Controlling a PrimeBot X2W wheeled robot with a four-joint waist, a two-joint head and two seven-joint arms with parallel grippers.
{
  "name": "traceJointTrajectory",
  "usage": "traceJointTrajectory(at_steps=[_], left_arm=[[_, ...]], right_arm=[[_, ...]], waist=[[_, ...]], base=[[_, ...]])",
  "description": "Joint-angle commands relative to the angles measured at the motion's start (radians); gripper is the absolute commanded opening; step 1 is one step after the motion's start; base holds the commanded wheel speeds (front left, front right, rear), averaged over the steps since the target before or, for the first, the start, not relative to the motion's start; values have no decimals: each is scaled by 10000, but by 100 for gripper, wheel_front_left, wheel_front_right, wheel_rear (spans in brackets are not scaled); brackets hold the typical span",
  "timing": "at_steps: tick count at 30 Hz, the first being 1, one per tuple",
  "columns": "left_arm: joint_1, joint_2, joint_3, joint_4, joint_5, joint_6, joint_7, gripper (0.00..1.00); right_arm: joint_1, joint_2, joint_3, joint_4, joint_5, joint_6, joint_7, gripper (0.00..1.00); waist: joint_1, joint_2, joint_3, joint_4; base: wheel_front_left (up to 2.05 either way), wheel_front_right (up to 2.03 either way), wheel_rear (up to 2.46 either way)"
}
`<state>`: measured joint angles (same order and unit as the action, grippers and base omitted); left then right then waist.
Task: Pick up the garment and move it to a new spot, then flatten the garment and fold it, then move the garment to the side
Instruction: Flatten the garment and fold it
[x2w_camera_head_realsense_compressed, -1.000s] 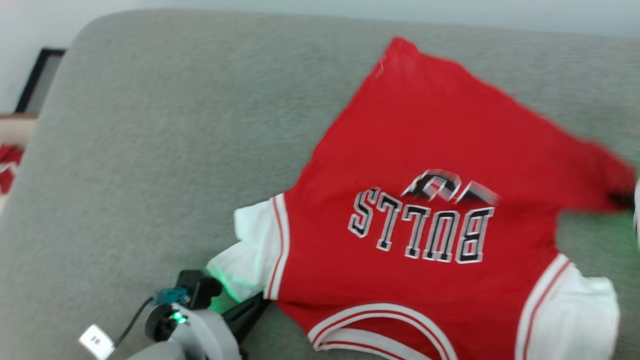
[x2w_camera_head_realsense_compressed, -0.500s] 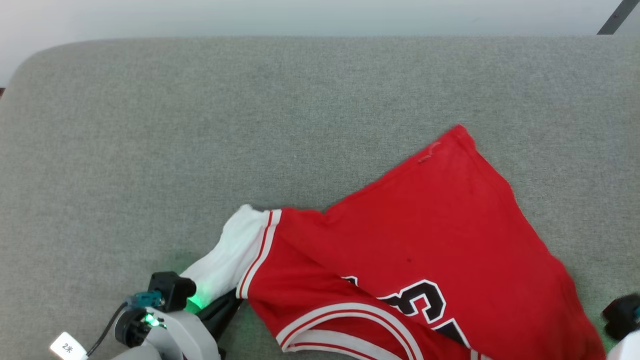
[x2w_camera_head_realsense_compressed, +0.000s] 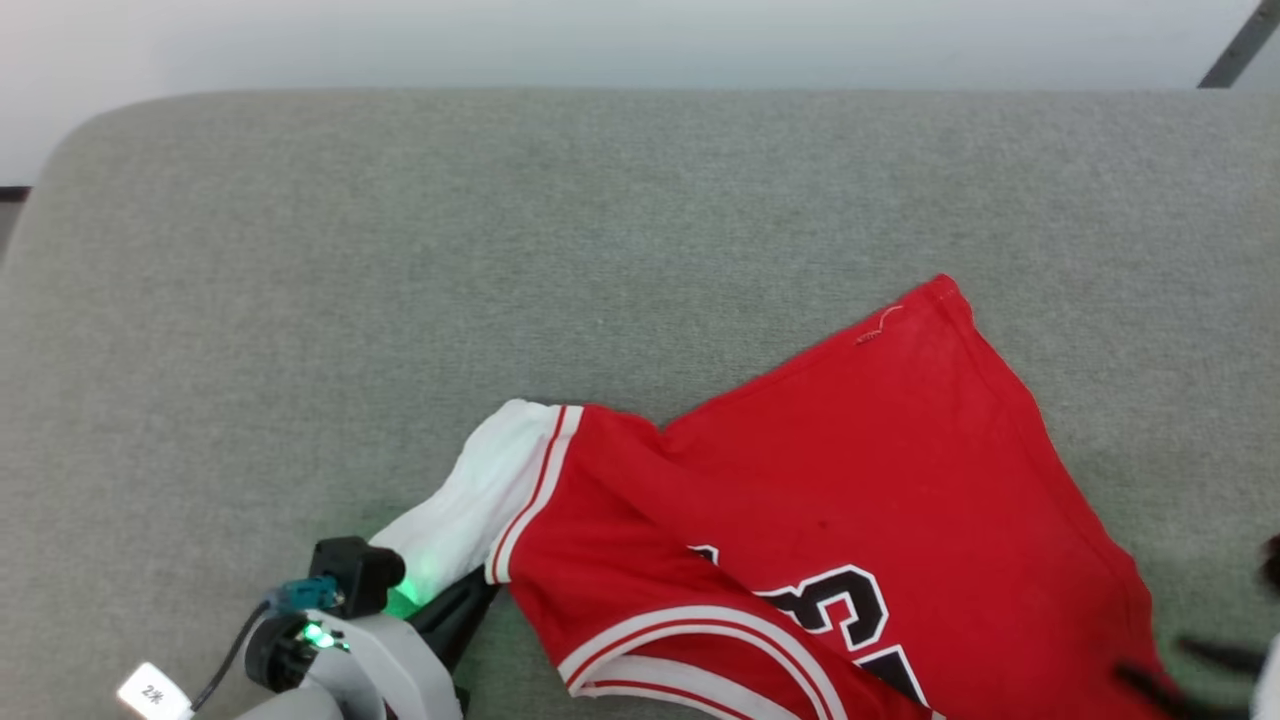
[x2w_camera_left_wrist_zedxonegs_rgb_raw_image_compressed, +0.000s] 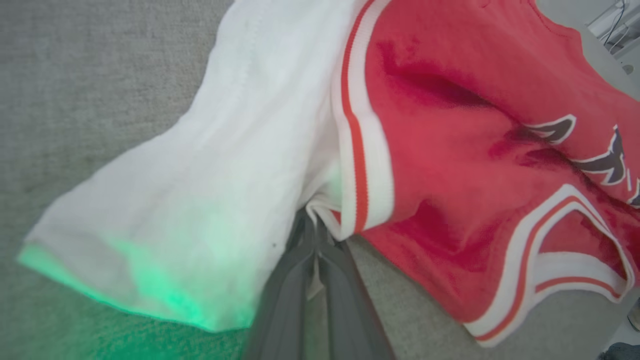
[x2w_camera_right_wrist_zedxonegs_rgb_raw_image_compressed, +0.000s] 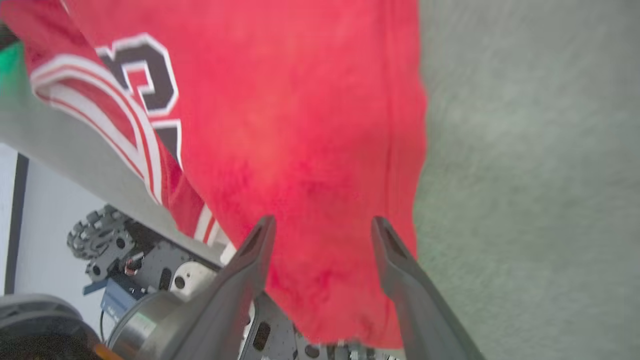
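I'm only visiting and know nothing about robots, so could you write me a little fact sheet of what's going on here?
surface: grey padded surface
item: garment, a red jersey with white sleeves, lying partly spread and creased across the chest
left end effector: shut, pinching the garment by the sleeve's striped trim
right end effector: open, fingers apart over the garment's red edge
folding: not yet done

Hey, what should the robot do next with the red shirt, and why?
Probably grip the shirt with the right pincer and keep hold with the left pincer: it is shut on the garment at its white sleeve seam, while the right pincer stands open and the cloth lies on the grey cushion.
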<state>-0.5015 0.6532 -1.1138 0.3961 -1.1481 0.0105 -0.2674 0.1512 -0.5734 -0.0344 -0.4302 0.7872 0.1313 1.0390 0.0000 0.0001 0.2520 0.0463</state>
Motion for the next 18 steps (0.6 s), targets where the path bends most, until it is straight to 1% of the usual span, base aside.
traceJointTrajectory(at_steps=[1,2,4,6,10,12,15,18], left_arm=[[145,-169,-19,57,68,95,72,0],[184,-218,-21,52,67,78,71,0],[212,-313,-21,71,102,41,70,0],[218,-420,-10,132,154,-33,70,0],[113,-717,-23,295,235,-180,69,0],[55,-869,-19,375,294,-241,70,0],[35,-1082,8,539,381,-334,69,0],[-4,-1310,-39,763,506,-443,83,0]], right_arm=[[-331,-145,-342,-218,121,-11,97,100],[-618,-241,-571,-331,149,-11,101,100],[-1389,-440,-887,-259,-204,-11,-180,100],[-2374,-493,-736,169,-864,-11,-791,100],[-4376,-171,494,1820,-2026,-11,-2082,100],[-5204,46,1117,2955,-2371,-11,-2553,100],[-6223,256,1962,4681,-2661,-11,-2932,100],[-7043,391,2705,6218,-2822,-11,-3060,100]], waist=[[0,-1,-87,185],[0,-1,-96,252],[0,-1,-80,399],[0,-1,-49,536],[0,-1,30,854],[0,-1,74,1035],[0,-1,176,1286],[0,-1,314,1531]], base=[[0,0,0],[0,0,0],[0,0,0],[0,0,0],[0,0,0],[0,0,0],[0,0,0],[0,0,0]])
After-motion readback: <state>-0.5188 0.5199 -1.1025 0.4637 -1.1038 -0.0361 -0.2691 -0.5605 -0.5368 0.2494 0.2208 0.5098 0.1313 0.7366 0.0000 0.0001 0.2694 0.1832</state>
